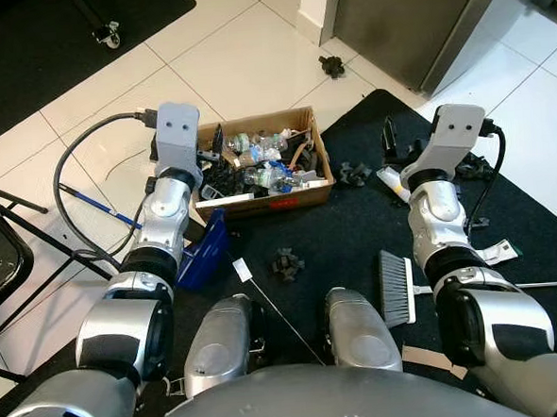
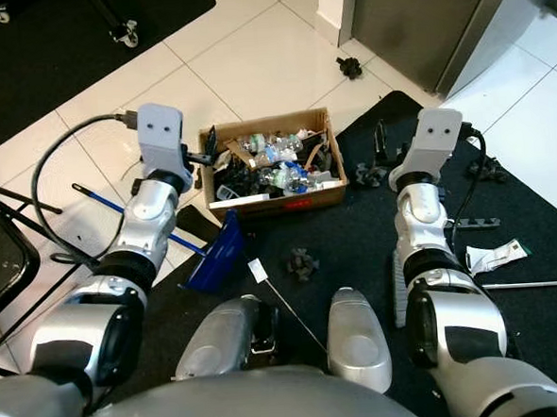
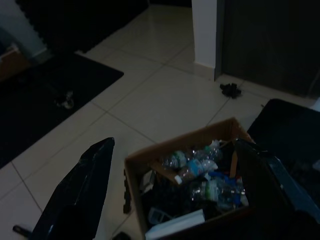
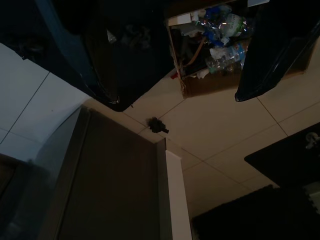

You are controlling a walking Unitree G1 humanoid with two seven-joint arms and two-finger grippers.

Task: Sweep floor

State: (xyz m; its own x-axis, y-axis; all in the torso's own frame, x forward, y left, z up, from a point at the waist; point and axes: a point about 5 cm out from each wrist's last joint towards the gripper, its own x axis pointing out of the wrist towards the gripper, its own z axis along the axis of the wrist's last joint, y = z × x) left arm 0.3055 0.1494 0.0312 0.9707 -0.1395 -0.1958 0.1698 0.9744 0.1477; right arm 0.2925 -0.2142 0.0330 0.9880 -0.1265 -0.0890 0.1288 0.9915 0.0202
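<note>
Both arms reach forward over the mat — left gripper and right gripper fingers spread, empty — flanking the box; brush near right.

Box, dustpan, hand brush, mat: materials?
Box: brown corrugated cardboard by its look, matte, with an open top.
Dustpan: probably hard plastic, blue, slightly glossy.
Hand brush: dark bristles in a pale holder, likely plastic.
Mat: black, matte, probably foam or rubber; the pictures leave that open.
</note>
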